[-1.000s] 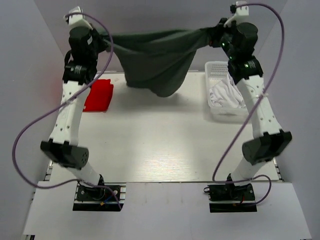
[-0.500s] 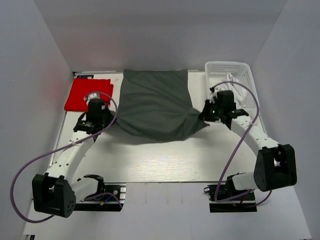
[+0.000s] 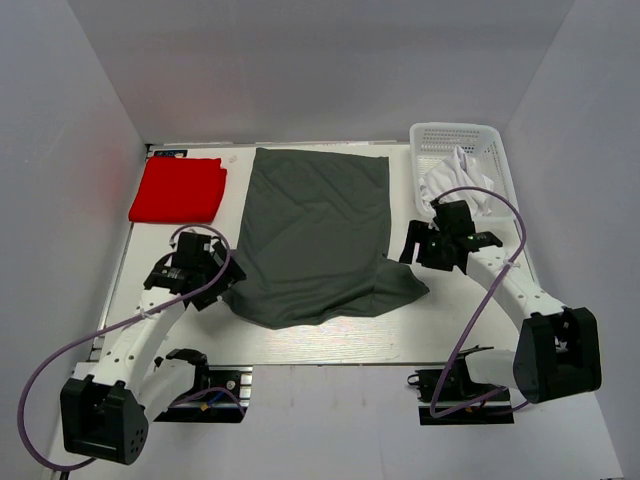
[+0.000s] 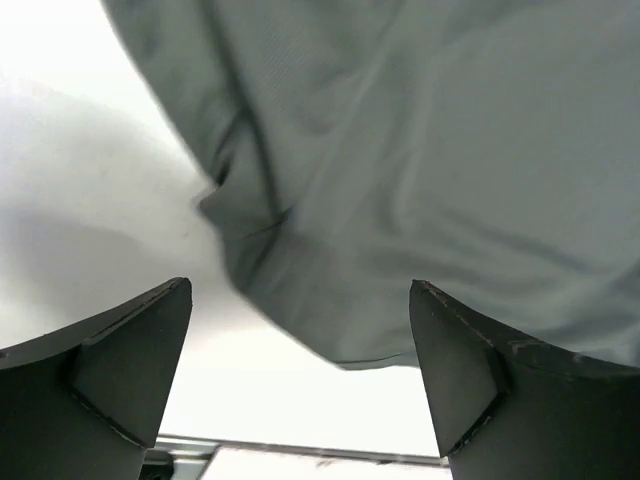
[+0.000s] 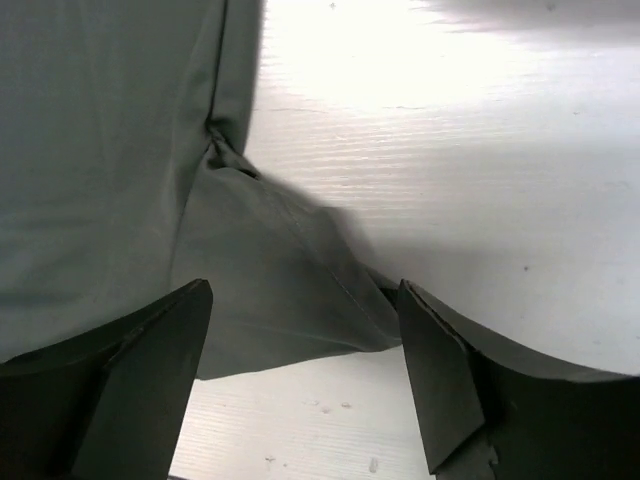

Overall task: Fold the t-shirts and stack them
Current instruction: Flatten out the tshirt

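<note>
We see a white table (image 3: 330, 340) with a faint wood grain. A grey t-shirt (image 3: 315, 235) lies spread out on it mid-table, running from the far edge toward the near one. Its near hem is rumpled and a sleeve sticks out at its near right corner. A red t-shirt (image 3: 178, 190), folded into a neat rectangle, lies left of the grey t-shirt, with a small gap between them. A white lattice basket (image 3: 455, 129) stands right of the grey t-shirt, apart from it.

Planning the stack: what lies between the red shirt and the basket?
The grey shirt, spread out, lies between the red shirt and the basket; the top view shows it.
</note>
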`<state>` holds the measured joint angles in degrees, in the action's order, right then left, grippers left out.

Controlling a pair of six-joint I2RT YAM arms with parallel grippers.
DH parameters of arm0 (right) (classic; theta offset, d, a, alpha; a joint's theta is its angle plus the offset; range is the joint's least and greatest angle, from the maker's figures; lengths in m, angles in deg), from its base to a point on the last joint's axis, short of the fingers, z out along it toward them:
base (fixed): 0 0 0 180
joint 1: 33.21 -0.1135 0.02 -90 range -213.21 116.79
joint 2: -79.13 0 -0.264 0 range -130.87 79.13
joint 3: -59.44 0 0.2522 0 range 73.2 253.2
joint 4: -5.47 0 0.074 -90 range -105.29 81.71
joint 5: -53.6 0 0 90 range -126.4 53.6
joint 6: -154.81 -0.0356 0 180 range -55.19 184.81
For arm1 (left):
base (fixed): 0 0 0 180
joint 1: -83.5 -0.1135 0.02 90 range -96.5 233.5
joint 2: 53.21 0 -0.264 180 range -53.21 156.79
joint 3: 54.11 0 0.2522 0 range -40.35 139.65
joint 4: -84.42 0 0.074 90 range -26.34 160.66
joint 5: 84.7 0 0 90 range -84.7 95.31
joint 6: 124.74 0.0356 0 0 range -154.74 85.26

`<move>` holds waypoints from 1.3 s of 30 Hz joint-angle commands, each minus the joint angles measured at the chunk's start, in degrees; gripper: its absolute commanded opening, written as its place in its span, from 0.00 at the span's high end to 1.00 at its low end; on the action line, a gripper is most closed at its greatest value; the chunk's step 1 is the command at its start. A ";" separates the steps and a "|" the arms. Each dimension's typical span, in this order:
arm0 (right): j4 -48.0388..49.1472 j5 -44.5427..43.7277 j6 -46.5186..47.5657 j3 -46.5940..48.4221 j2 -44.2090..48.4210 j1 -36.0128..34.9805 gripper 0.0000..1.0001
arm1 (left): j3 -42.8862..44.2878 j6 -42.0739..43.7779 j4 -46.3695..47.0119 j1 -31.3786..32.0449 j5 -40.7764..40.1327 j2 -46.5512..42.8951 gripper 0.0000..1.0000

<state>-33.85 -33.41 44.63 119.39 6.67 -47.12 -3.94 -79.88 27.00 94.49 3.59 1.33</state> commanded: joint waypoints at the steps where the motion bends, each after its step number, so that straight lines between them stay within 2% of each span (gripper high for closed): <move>1: -1.07 -3.52 1.54 3.20 2.59 -0.76 0.17 | 5.60 -1.00 1.46 0.00 -2.50 -0.85 0.00; 2: 0.06 0.14 2.07 3.37 3.03 -1.11 0.11 | 6.65 -1.00 2.43 0.00 -2.50 -0.23 0.00; 3: 0.51 1.22 2.34 4.16 3.12 -1.47 0.10 | 7.27 -0.39 3.40 0.00 -2.50 0.64 0.00; 8: 4.90 7.54 3.75 -0.74 5.23 -8.49 0.10 | 9.92 1.99 13.67 0.53 5.20 9.95 0.00; 13: 10.52 12.22 0.59 -7.69 3.21 -15.70 0.10 | 14.91 3.83 23.95 1.06 10.86 24.87 0.00; 19: 19.84 11.52 -2.75 -10.51 -2.58 -21.50 0.10 | 21.51 5.06 24.40 2.11 8.83 40.79 0.00; 22: 23.54 11.43 -4.07 -10.69 -6.01 -22.73 0.10 | 22.92 5.07 25.03 2.64 8.31 44.06 0.00; 25: 20.05 9.16 -6.00 -11.38 -7.60 -23.88 0.10 | 22.92 5.07 23.97 2.64 7.26 46.17 0.00; 28: 17.31 5.03 -12.50 -14.28 -7.08 -25.10 0.10 | 22.14 5.07 23.44 2.64 4.28 46.18 0.00; 31: 11.26 5.89 -17.86 -17.70 -5.41 -26.60 0.10 | 21.61 5.07 22.84 2.64 2.95 46.18 0.00; 36: -4.47 8.88 -22.01 -21.57 2.84 -28.71 0.10 | 21.08 4.54 21.60 2.64 -0.12 47.23 0.00; 39: -6.43 11.68 -21.65 -23.69 9.77 -30.56 0.10 | 21.86 5.15 20.20 2.64 -0.66 48.29 0.00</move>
<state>-23.32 -24.15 25.04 100.27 13.53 -75.80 18.79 -75.79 51.70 97.31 7.46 46.84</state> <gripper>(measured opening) 0.903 0.993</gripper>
